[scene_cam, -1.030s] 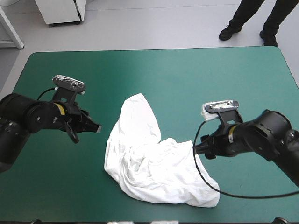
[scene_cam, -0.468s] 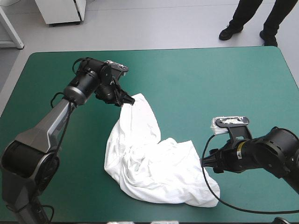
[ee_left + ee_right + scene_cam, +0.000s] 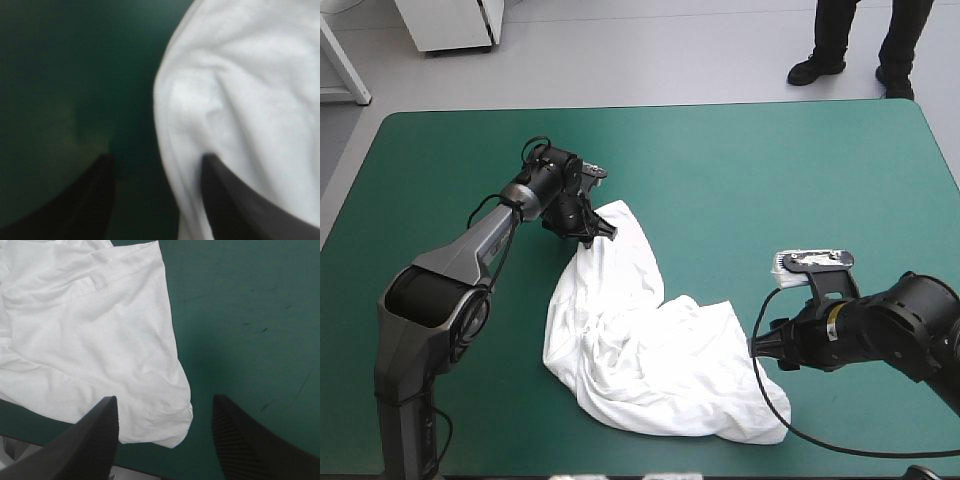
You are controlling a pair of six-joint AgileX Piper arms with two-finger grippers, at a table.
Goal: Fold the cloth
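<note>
The white T-shirt [image 3: 640, 340] lies crumpled in the middle of the teal-green table, with a narrow part reaching toward the far side. My left gripper [image 3: 601, 232] is down at that far tip. In the left wrist view it [image 3: 158, 159] is open, the T-shirt's [image 3: 250, 85] edge runs between its fingers, and one finger [image 3: 235, 200] rests over the cloth. My right gripper [image 3: 761, 349] sits at the shirt's right edge. In the right wrist view it [image 3: 164, 399] is open, with a rounded corner of the T-shirt [image 3: 100, 340] just ahead between the fingers.
Teal-green cover [image 3: 780, 170] surrounds the shirt on every side. The shirt's near hem lies a short way from the table's front edge [image 3: 490, 470].
The left arm swung from the table's left side to the shirt's far tip, then settled lower onto it. The right gripper shifted toward the front edge, then held still.
</note>
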